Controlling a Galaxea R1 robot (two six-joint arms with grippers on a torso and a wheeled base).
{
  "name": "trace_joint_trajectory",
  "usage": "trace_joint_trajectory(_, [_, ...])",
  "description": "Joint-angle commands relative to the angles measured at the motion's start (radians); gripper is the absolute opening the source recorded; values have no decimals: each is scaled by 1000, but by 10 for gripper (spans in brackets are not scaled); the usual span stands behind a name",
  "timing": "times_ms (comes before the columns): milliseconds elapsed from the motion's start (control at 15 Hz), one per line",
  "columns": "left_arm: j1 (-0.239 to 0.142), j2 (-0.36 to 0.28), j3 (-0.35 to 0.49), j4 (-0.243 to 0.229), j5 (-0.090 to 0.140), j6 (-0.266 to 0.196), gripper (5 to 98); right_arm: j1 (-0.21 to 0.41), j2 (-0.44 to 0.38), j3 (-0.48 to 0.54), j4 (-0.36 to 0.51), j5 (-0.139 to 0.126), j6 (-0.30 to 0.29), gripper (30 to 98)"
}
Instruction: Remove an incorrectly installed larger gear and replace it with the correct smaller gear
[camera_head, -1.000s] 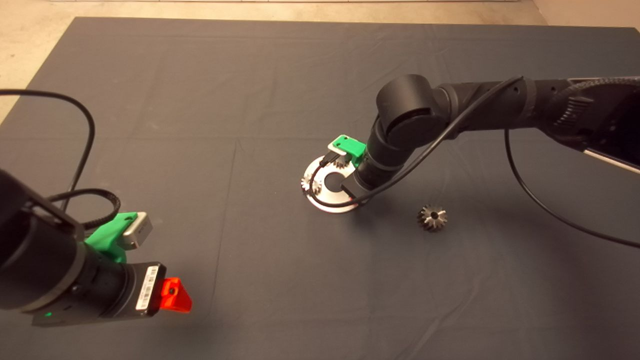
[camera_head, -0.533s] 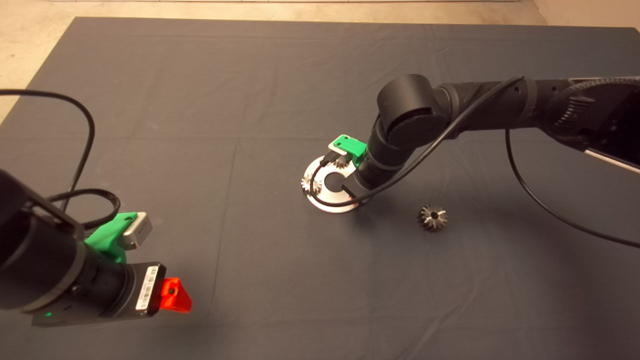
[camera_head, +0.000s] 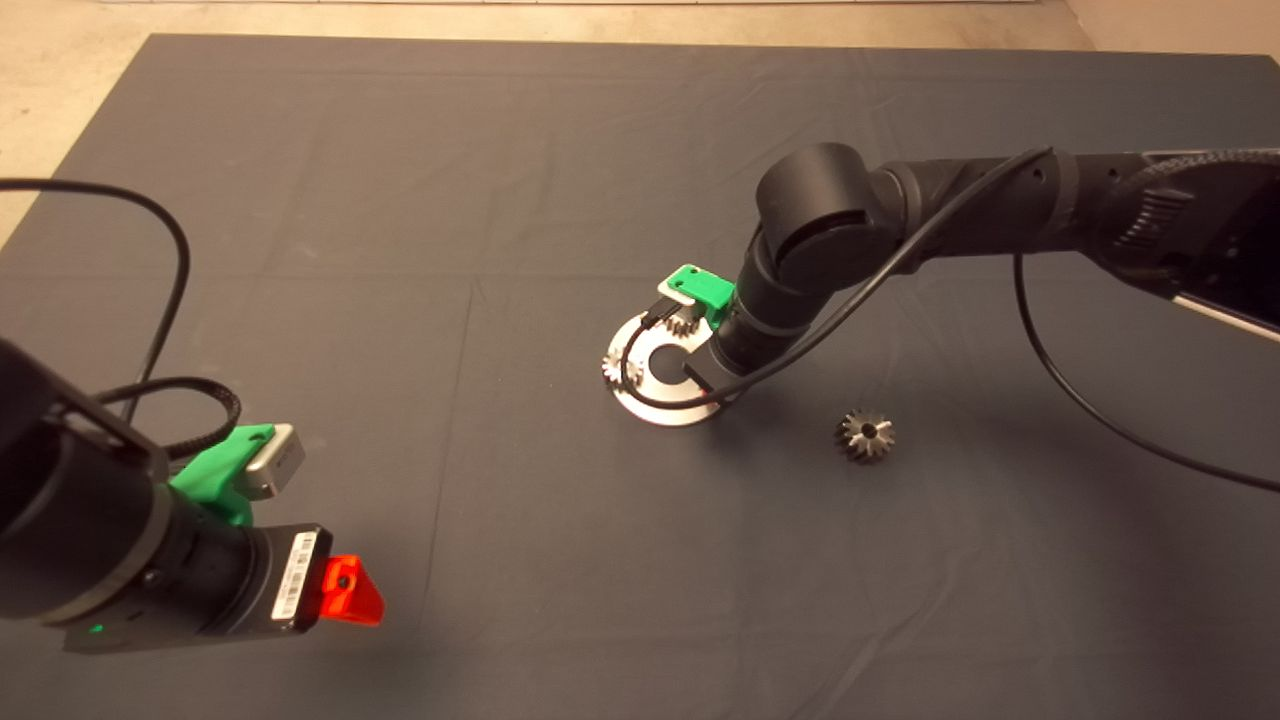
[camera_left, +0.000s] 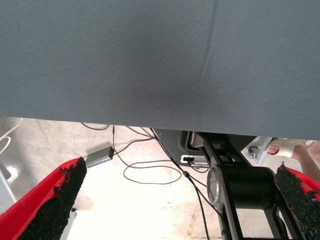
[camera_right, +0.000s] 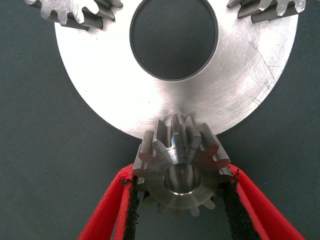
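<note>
The smaller gear (camera_right: 180, 170) sits clenched between the pads of the right tool (camera_right: 181, 175), tipped a little and hanging over the near rim of the round steel plate (camera_right: 150, 100), where a small rounded stub, probably its peg, peeps out just behind the teeth. Two paler gears (camera_right: 75, 10) (camera_right: 270, 10) are already seated on the far side of the plate, around its big central hole. The larger gear (camera_head: 865, 437) lies on its own on the mat (camera_head: 400, 200), well apart from the plate, so the removal half of the job looks finished. Over the last second very little has moved: the right arm has crept slightly up and away, baring a sliver more of the plate's edge in the head view, while both gears and the plate have stayed put. That reads as fine lining-up over the seat, not a drop; the gear is not yet down on the plate, and the hole must meet the peg squarely before the grip is eased. The left tool (camera_left: 177, 200) waits at the bench's near left edge, pads spread wide with nothing between them.
</note>
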Motion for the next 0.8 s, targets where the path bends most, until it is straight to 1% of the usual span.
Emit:
trace_joint_trajectory(0, [-4, -4, 15, -20, 124, -6, 977, 28, -1, 7, 11, -3, 2, 394])
trace_joint_trajectory(733, [-4, -4, 15, -20, 124, -6, 977, 25, -2, 7, 3, -5, 2, 393])
